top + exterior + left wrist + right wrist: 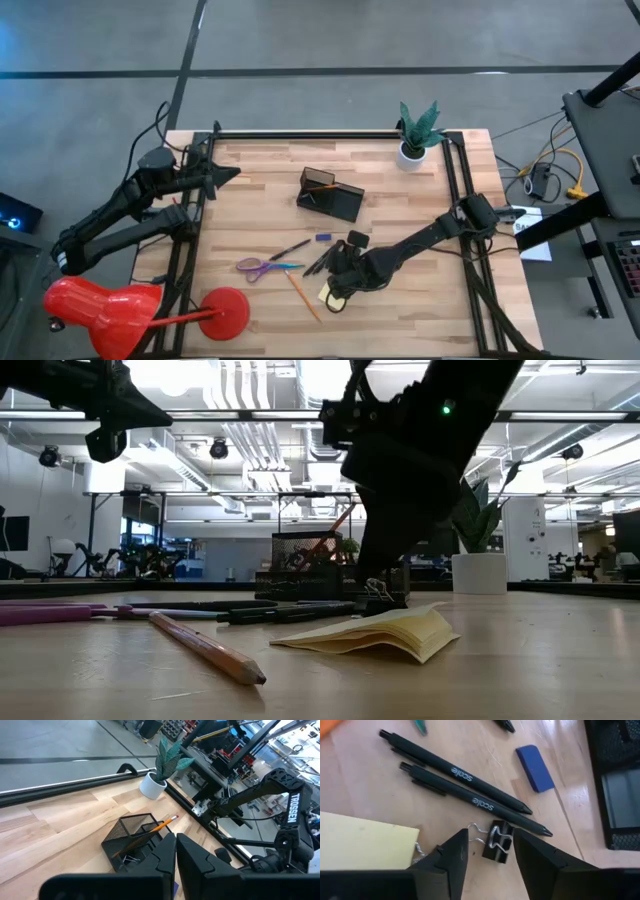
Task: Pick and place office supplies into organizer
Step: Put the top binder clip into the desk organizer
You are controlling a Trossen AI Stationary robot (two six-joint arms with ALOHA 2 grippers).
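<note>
Right gripper (490, 852) poised over clip (500, 841), fingers apart, nothing held.
Left gripper (176, 857) is kept shut, parked aside. One pencil (162, 824) is lodged in the organizer (330, 194); pens (470, 787), pad (375, 632) and scissors (262, 266) are left on the table (400, 200).

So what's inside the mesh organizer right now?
The organizer holds one orange pencil leaning across its cup section, and what looks like a metal clip low in the tray. The rest of the tray is hidden behind the shut left gripper.

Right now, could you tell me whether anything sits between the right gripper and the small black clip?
Nothing visible does: the right gripper has its open fingers either side of the black clip, with two black pens lying just beyond it.
</note>
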